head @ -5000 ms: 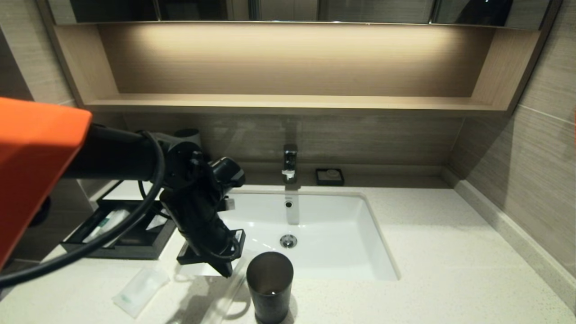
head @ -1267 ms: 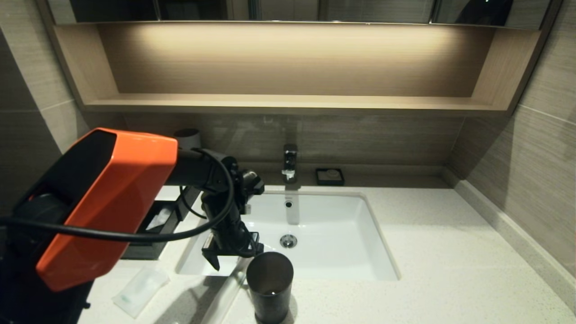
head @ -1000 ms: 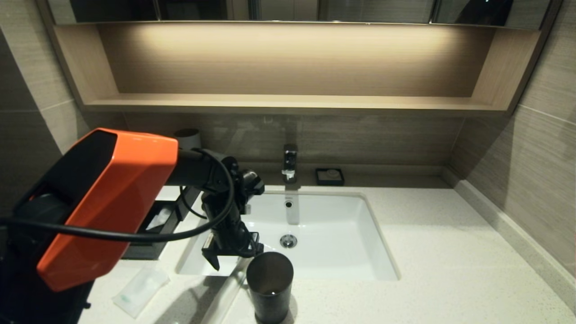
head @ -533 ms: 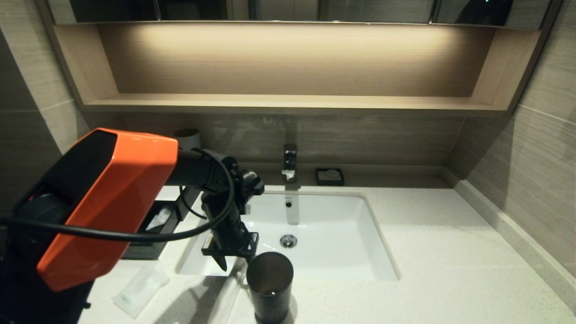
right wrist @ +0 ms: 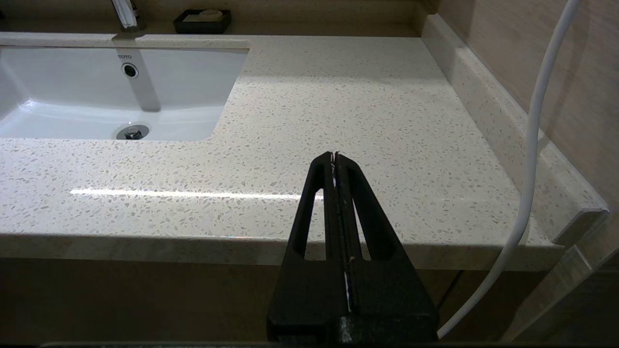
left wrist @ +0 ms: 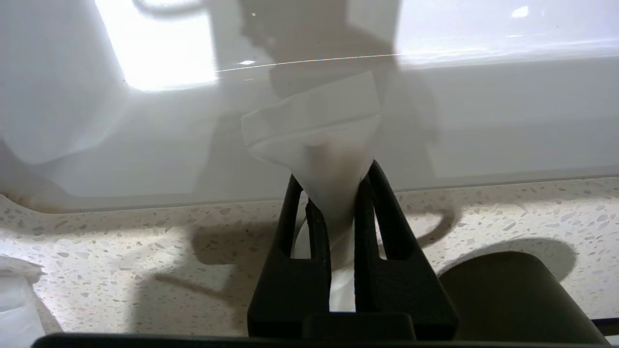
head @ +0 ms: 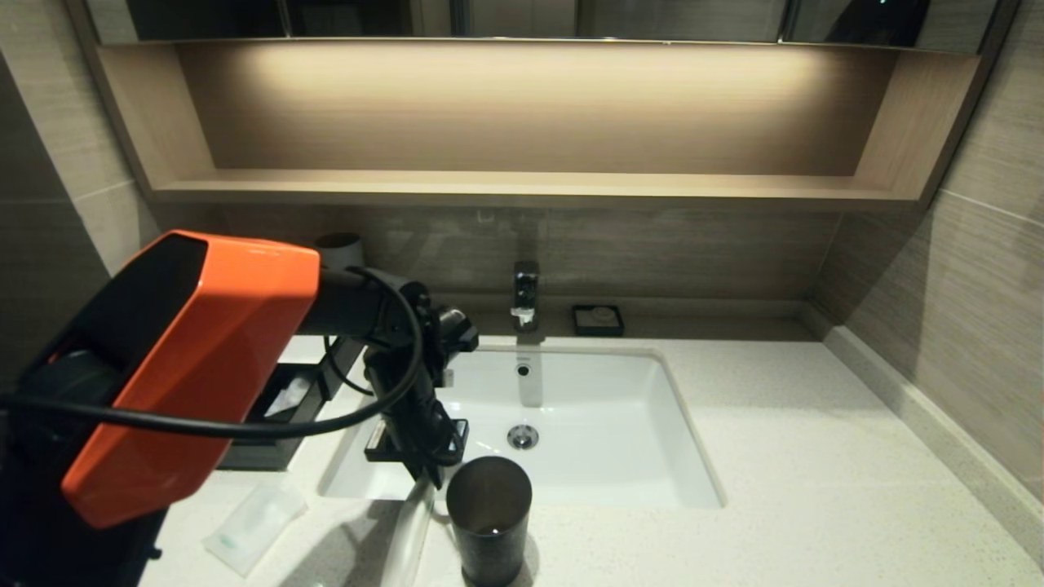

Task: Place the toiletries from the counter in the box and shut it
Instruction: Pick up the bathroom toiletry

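Observation:
My left gripper (head: 426, 477) hangs over the counter (head: 775, 456) at the basin's front left edge, shut on one end of a long clear-wrapped packet (head: 408, 530). The rest of the packet trails down towards the front edge. In the left wrist view the jaws (left wrist: 332, 176) pinch the packet (left wrist: 314, 125), whose end sticks out past the tips. The small white sachet (head: 253, 526) with green print lies on the counter front left. The black box (head: 281, 399) sits at the left with its drawer open, mostly hidden by my arm. My right gripper (right wrist: 334, 157) is shut and empty off the counter's front right edge.
A dark cup (head: 488, 518) stands right beside the left gripper at the basin's front edge. The white basin (head: 620, 440) with tap (head: 526, 297) lies behind. A small black soap dish (head: 598, 319) sits at the back wall. A white cable (right wrist: 529, 145) hangs at the right.
My left gripper has shut on the long packet's end. Earlier it was nearly shut, higher and further left, and the arm left more of the open drawer in view.

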Motion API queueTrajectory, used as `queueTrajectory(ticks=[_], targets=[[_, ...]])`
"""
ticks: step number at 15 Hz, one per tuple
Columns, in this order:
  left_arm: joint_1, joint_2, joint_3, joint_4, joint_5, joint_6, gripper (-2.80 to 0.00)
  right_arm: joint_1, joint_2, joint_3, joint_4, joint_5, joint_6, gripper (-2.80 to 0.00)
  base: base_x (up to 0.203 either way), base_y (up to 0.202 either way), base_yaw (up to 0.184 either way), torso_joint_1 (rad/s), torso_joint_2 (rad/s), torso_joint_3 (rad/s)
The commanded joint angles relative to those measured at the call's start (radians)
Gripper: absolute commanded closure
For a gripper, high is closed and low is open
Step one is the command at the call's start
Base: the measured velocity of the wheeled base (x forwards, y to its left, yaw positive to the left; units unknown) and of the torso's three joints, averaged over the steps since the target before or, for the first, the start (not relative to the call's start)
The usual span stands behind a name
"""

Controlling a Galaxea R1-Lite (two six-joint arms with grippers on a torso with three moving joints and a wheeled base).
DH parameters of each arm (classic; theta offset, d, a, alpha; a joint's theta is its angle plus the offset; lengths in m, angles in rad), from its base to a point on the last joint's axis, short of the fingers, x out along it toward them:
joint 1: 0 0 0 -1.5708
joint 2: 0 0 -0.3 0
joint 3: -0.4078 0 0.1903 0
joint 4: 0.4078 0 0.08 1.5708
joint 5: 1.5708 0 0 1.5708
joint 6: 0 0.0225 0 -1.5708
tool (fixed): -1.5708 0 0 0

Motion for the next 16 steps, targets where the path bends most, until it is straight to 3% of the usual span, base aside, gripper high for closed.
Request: queueTrajectory(ticks=[1,13,16], targets=[[0.002,-0.017,-0.003,0.007,0.0,-0.003,0.0,0.0,0.0,0.002,0.0,0.0,0.0,0.0,0.0,0.0,0.0,0.0,0.0,0.0],[0.063,-0.188,-0.107,0.145,0.139,-0.001,0.0,0.0,0.0,0.002,0.0,0.0,0.0,0.0,0.0,0.0,0.0,0.0,0.0,0.0],[0.12,-0.217,-0.114,0.152,0.197,0.004,0.0,0.0,0.0,0.002,0.0,0.0,0.0,0.0,0.0,0.0,0.0,0.0,0.0,0.0]])
